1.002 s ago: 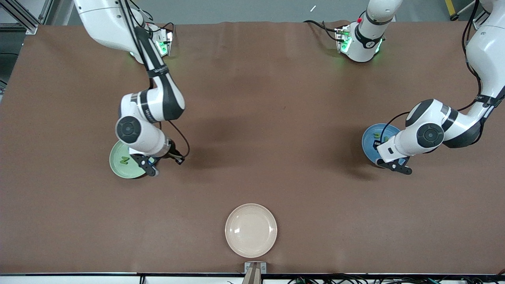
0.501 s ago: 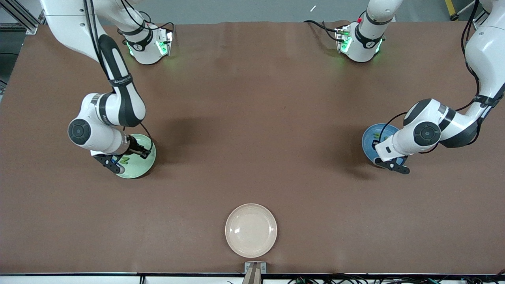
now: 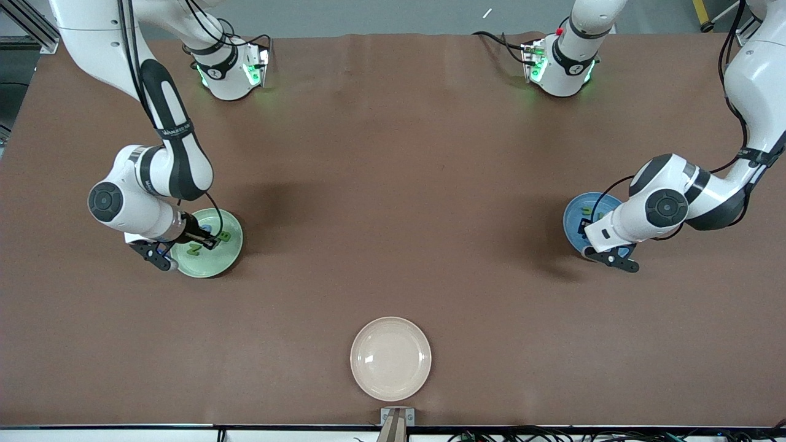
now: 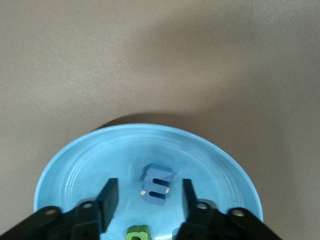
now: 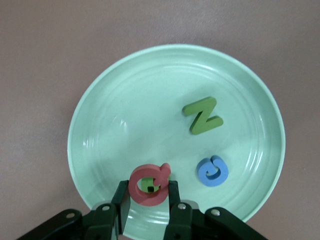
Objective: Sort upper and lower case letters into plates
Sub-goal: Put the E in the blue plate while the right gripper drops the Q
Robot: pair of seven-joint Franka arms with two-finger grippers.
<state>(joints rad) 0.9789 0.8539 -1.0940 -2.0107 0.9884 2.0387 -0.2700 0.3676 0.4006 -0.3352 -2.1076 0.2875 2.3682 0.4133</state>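
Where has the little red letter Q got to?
The red Q is pinched in the right gripper over the mint green plate, near the blue C and green N.

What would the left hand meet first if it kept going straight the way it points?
Most likely the blue letter lying between the open fingers of the left hand, then the floor of the sky blue plate under it. How far above them it is cannot be told.
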